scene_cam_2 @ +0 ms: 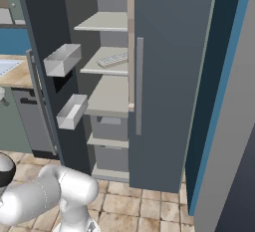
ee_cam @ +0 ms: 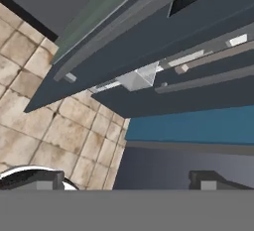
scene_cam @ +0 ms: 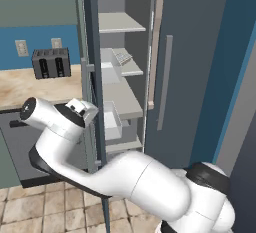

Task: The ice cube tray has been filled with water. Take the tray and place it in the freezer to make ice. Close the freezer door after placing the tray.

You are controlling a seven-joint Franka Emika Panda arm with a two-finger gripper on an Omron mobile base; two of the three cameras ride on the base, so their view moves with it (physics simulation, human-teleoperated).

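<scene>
The ice cube tray lies flat on the freezer's second shelf; the right base view shows the same pale gridded tray there. The freezer door stands wide open, with two clear bins on its inner side. I see that door edge-on in the left base view, and my hand hangs low just left of it, on its outer side. My gripper is open with nothing between its fingertips, looking down along the slate-grey door. Water in the tray is too faint to make out.
The fridge's other door is shut, its bar handle beside the freezer opening. A black toaster sits on the counter to the left. The grey dishwasher is below it, behind my arm. Tiled floor lies beneath.
</scene>
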